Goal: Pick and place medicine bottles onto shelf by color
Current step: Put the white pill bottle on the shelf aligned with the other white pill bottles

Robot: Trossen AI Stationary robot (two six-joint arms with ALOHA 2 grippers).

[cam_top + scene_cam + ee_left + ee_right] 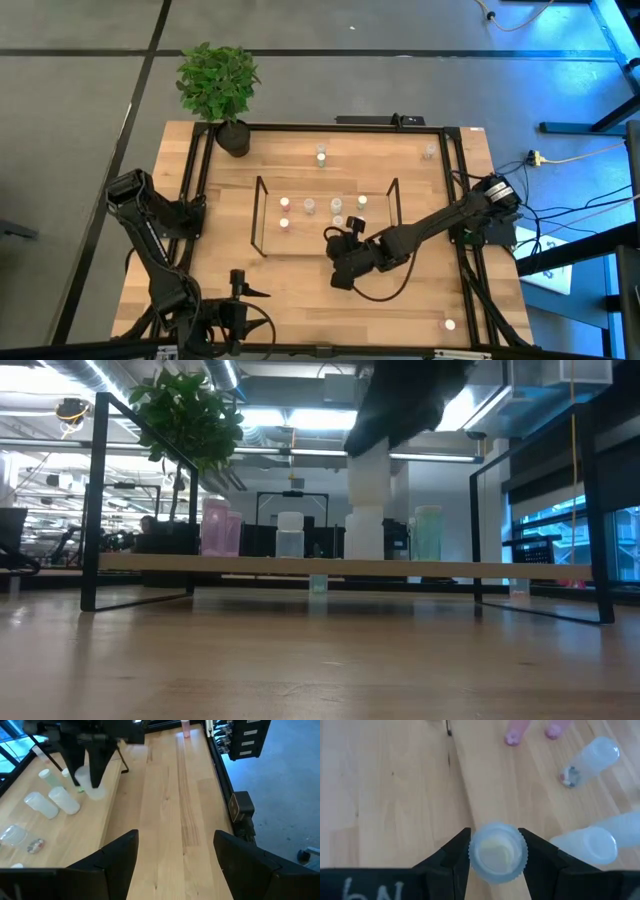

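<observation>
From above, the light wooden table (300, 290) sits on a grey floor with a potted plant (220, 85) at its back corner; the right gripper (340, 238) hangs over the shelf (325, 215), and the left gripper (238, 282) waits near the front edge with jaws apart and empty. The low view shows an office behind. In the right wrist view, a whitish-capped bottle (496, 852) sits pinched between the jaws.
</observation>
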